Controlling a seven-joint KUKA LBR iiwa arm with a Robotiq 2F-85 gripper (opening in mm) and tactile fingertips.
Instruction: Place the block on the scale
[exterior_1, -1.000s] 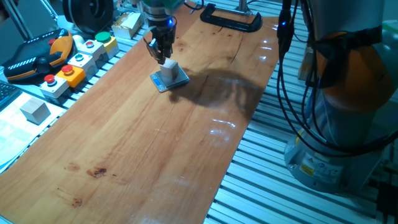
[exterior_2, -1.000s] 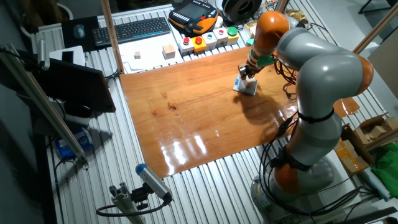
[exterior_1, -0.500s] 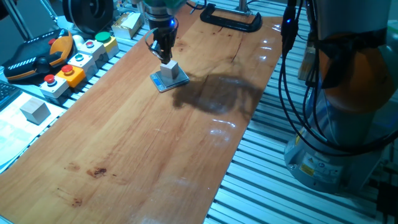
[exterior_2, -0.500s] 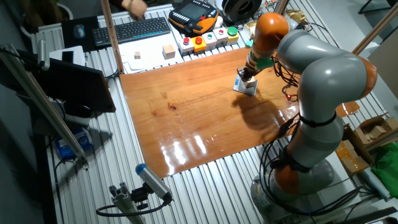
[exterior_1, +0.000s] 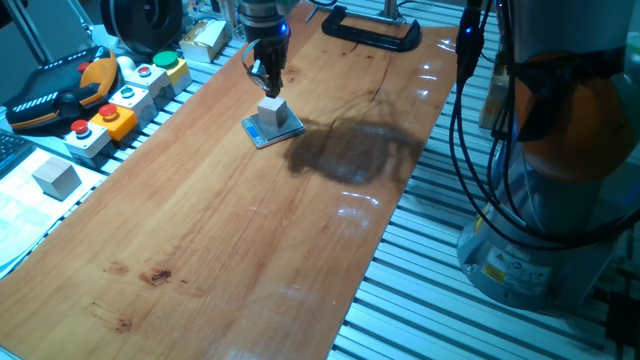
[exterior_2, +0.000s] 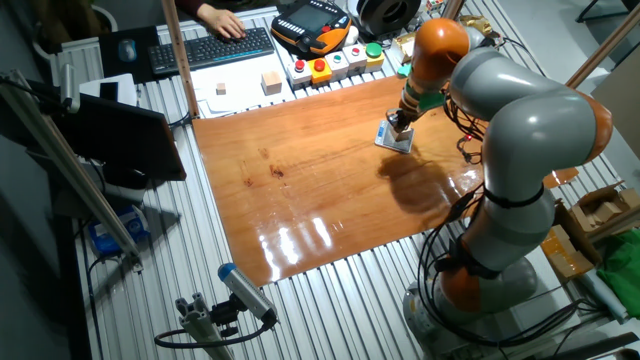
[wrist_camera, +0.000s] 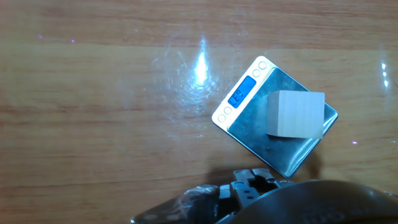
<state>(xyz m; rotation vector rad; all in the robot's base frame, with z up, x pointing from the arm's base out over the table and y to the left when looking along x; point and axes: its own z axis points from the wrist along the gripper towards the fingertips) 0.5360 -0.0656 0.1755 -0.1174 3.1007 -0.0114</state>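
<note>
The block (exterior_1: 273, 108), a small pale cube, stands on the scale (exterior_1: 256, 131), a thin silver pocket scale on the wooden table near its far end. In the hand view the block (wrist_camera: 295, 113) rests on the right part of the shiny plate (wrist_camera: 273, 152), beside the lit blue display. My gripper (exterior_1: 269, 84) hangs just above the block, fingers pointing down, apart from it and holding nothing. The other fixed view shows the gripper (exterior_2: 403, 113) over the block (exterior_2: 398, 128) and the scale (exterior_2: 392, 142).
Button boxes (exterior_1: 120, 95) and an orange-black teach pendant (exterior_1: 60, 90) lie left of the table. A larger whitish cube (exterior_1: 55, 178) sits off the board at left. A black clamp (exterior_1: 370, 30) lies at the far end. A hand rests on a keyboard (exterior_2: 215, 45).
My gripper has closed, empty, and risen a little above the block. The block has stayed on the scale.
</note>
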